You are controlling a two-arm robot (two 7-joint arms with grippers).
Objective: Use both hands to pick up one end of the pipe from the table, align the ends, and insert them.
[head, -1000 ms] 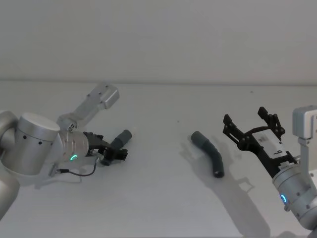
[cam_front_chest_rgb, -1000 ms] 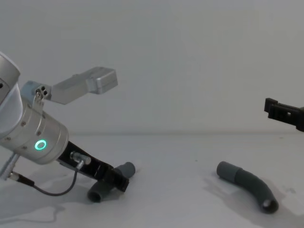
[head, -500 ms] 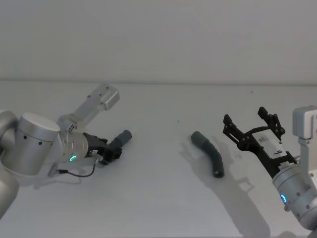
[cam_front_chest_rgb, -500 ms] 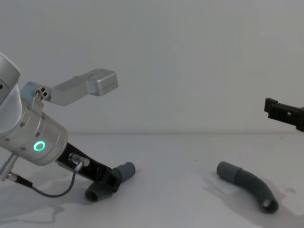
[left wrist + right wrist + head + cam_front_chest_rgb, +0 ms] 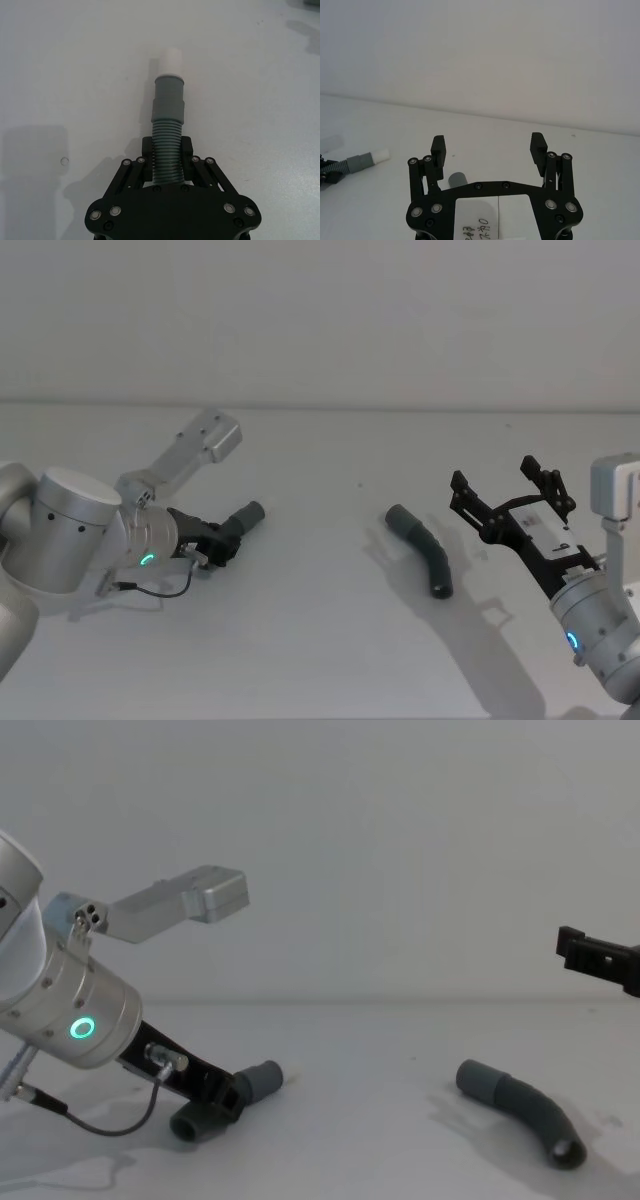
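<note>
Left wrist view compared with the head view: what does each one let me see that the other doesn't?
Left wrist view: the ribs of the gripped hose piece and its white tip, close up. Head view: the second hose piece lying on the table, the right gripper open, apart from it, and the left arm's green ring. Both: the left gripper shut on its hose piece.

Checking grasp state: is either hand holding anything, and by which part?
Left hand grips one hose piece by its ribbed section, behind the cuff. Right hand is open, holding nothing.
</note>
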